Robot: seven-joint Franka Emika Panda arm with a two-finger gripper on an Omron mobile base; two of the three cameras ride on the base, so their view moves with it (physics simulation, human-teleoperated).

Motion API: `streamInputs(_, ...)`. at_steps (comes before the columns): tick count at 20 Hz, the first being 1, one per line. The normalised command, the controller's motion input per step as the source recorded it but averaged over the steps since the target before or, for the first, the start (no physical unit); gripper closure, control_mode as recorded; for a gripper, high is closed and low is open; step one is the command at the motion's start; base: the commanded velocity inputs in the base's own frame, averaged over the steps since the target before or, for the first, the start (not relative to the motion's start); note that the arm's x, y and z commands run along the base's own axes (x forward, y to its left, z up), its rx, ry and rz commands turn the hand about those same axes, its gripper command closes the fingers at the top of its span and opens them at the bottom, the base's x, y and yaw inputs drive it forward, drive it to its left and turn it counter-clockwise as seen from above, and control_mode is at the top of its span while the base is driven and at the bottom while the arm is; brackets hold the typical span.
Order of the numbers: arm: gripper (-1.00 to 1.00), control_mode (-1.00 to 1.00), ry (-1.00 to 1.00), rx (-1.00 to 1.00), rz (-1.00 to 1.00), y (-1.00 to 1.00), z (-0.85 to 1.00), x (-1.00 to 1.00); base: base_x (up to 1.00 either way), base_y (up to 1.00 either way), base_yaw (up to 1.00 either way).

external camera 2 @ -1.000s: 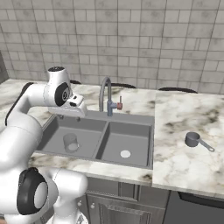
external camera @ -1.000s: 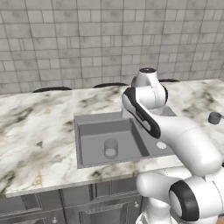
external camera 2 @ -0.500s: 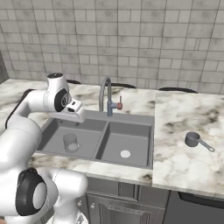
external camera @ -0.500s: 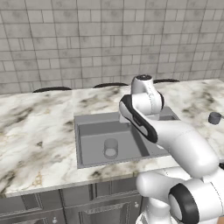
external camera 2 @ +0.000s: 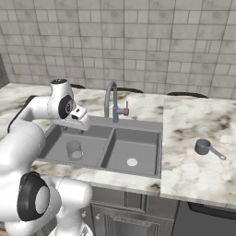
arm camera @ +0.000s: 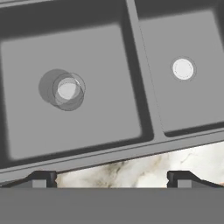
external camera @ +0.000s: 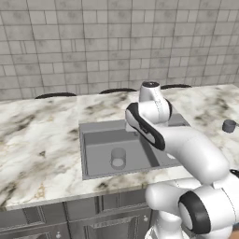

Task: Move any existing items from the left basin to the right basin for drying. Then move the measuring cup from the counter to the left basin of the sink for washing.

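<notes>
A pale see-through tumbler [external camera 2: 74, 150] [external camera: 118, 158] stands upright in the wide left basin [external camera 2: 57, 138] of the grey sink [external camera 2: 107, 154]. From the hand view the tumbler [arm camera: 68, 90] sits over the left basin's floor [arm camera: 109, 100], and the right basin [arm camera: 188, 100] holds nothing but its drain. My gripper [arm camera: 112, 179] hangs open above the sink's edge, apart from the tumbler, with nothing between its fingertips. In the right base view the gripper [external camera 2: 84, 124] hovers over the left basin. The dark measuring cup [external camera 2: 203, 147] [external camera: 228, 126] rests on the counter [external camera 2: 193, 120], right of the sink.
A tall arched steel faucet [external camera 2: 112, 99] rises behind the divider between the basins. The right basin [external camera 2: 138, 147] has a pale round drain [external camera 2: 132, 162]. A tiled wall backs the marble counter [external camera: 42, 140]. My arm hides the right side of the sink in the left base view.
My hand has come down a little and shifted toward the left basin. The tumbler and the measuring cup have not moved.
</notes>
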Motion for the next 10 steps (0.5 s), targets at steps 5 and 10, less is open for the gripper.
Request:
streamInputs(5, -1.00, -1.00, 0.04, 0.00, -0.04, 0.00, -0.03, 0.16, 0.00, 0.00, 0.00)
streamInputs(10, -1.00, -1.00, 0.04, 0.00, -0.04, 0.00, 0.00, 0.20, 0.00, 0.00, 0.00)
